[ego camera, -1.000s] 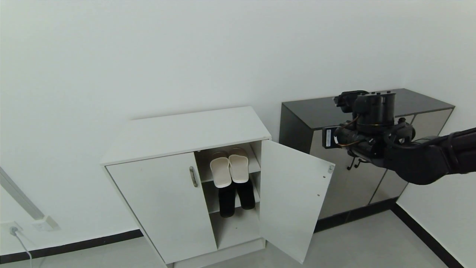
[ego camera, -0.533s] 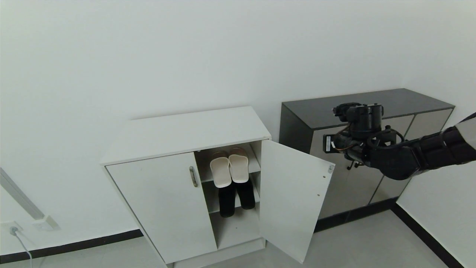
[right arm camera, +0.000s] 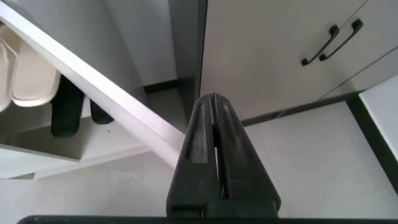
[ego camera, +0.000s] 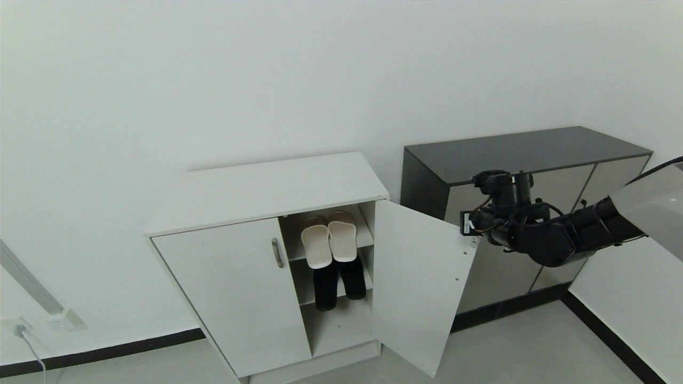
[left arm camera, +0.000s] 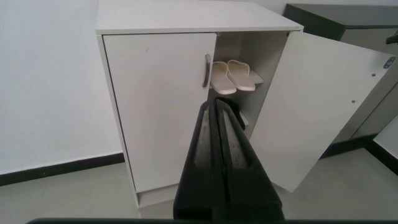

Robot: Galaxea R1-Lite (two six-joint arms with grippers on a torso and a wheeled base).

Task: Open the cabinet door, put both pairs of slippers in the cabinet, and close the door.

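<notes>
The white cabinet [ego camera: 267,186] has its left door shut and its right door [ego camera: 421,282] swung open. A cream pair of slippers [ego camera: 329,242] rests on the upper shelf and a black pair [ego camera: 340,285] on the shelf below, toes hanging over the edges. My right gripper [ego camera: 469,226] is shut and empty, just behind the open door's upper outer corner; in the right wrist view its fingers [right arm camera: 213,118] sit at the door's edge [right arm camera: 112,102]. My left gripper [left arm camera: 214,115] is shut and empty, held well back from the cabinet and pointing toward it.
A dark cabinet [ego camera: 523,149] with grey doors stands right of the white one, close behind the open door. A white wall runs behind both. A wall socket with a cable [ego camera: 18,329] sits low at the left. Bare grey floor [ego camera: 533,352] lies in front.
My right arm has dropped and moved left, from above the dark cabinet's top to the open door's upper outer corner. The door, slippers and left gripper have not moved.
</notes>
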